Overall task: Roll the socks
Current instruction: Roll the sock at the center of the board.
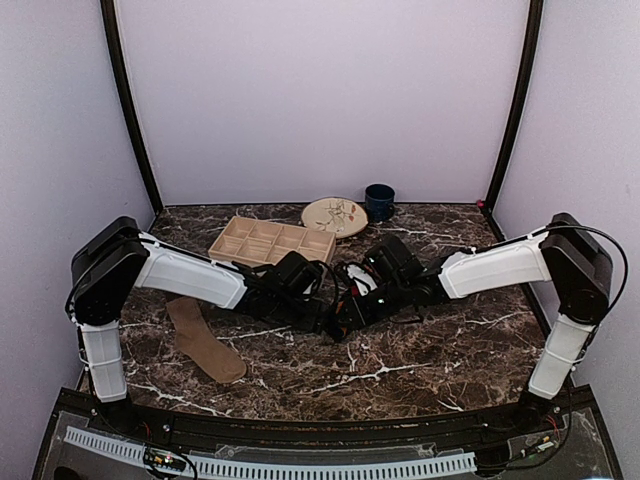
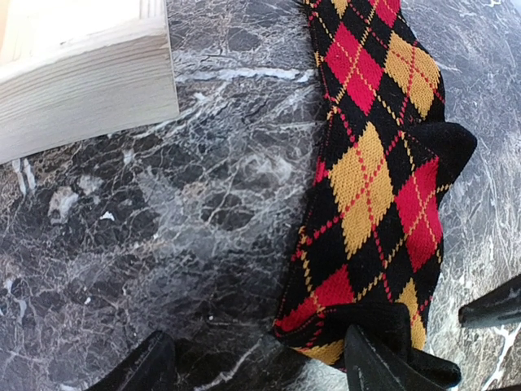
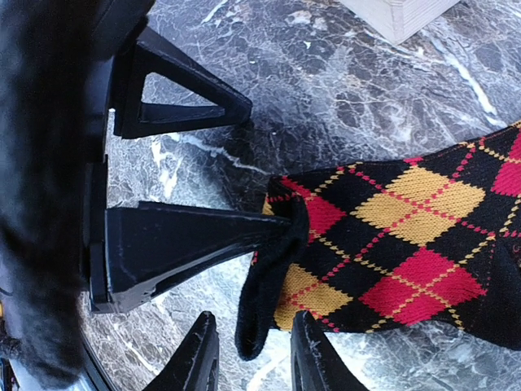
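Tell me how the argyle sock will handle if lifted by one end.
Probably floppy: the argyle sock curls up limply at its black end, at the right end effector. Likely light: it is thin knit lying flat. It should not roll or tip, but may bunch when pushed across the table.

Black ground on the argyle sock (image 2: 374,187), with red and golden-orange diamonds and thin dotted crossing lines; solid black at the toe. Plain tan-brown on the other sock (image 1: 203,340). Dark marble tabletop (image 1: 420,350), veined in white. Pale bare wood for the compartment tray (image 1: 240,256). Cream plate (image 1: 312,218) with faint markings; dark blue mug (image 1: 379,201).
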Motion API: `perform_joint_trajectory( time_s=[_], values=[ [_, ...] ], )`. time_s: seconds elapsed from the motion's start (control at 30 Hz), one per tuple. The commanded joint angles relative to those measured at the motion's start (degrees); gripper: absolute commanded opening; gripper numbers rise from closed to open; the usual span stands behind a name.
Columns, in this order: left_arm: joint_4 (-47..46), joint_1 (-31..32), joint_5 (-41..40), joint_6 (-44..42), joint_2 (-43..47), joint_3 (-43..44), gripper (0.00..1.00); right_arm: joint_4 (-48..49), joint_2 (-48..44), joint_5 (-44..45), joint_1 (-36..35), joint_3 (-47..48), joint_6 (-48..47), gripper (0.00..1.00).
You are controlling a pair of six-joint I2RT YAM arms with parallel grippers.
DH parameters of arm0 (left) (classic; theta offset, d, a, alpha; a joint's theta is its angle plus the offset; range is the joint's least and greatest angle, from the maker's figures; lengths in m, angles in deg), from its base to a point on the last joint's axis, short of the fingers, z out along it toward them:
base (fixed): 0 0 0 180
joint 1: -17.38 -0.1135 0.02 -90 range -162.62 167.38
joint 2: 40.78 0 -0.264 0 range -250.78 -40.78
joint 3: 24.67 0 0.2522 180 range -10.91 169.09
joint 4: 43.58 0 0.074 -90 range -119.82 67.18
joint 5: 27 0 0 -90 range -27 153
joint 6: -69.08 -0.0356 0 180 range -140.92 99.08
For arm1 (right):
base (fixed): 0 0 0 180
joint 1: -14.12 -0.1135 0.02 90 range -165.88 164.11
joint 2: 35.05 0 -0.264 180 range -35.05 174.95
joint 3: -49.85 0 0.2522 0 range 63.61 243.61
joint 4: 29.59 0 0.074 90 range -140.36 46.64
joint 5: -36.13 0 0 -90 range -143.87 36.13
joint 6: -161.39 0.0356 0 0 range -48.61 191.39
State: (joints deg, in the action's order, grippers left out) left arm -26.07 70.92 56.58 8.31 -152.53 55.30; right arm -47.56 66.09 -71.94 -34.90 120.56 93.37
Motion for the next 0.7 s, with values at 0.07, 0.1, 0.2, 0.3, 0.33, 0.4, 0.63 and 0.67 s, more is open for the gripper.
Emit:
perform_joint_trajectory(
  time_s=[0.07, 0.1, 0.2, 0.3, 0.33, 0.4, 0.63, 0.67],
  values=[
    [5.7, -1.0, 3.4, 1.6, -1.9, -1.7, 0.74, 2.1, 0.2, 2.0, -1.6, -0.2, 0.4, 0.3],
    [5.7, -1.1, 3.6, 1.6, -1.9, -1.8, 0.74, 2.1, 0.3, 2.0, -1.9, -0.2, 0.5, 0.3],
    [5.4, -1.2, 3.9, 1.6, -2.0, -2.1, 0.74, 1.7, 0.9, 2.4, -2.3, 0.0, 0.6, 0.3],
    [5.3, -1.4, 4.4, 1.5, -2.1, -2.2, 0.74, 1.8, 1.0, 2.4, -2.6, -0.4, 0.7, 0.3],
    [5.4, -1.4, 4.5, 1.4, -2.2, -2.2, 0.74, 1.9, 1.1, 2.4, -2.6, -0.4, 0.8, 0.3],
    [5.3, -1.5, 4.6, 1.3, -2.4, -2.2, 0.74, 1.7, 1.3, 2.5, -2.8, -0.5, 0.8, 0.29],
    [5.2, -1.7, 5.1, 1.0, -2.7, -2.0, 0.73, 1.6, 2.7, 1.8, -3.0, -0.3, 1.0, 0.27],
    [5.2, -1.7, 5.2, 1.0, -2.7, -2.0, 0.73, 1.3, 2.9, 1.6, -3.0, -0.2, 1.0, 0.26]
  ],
)
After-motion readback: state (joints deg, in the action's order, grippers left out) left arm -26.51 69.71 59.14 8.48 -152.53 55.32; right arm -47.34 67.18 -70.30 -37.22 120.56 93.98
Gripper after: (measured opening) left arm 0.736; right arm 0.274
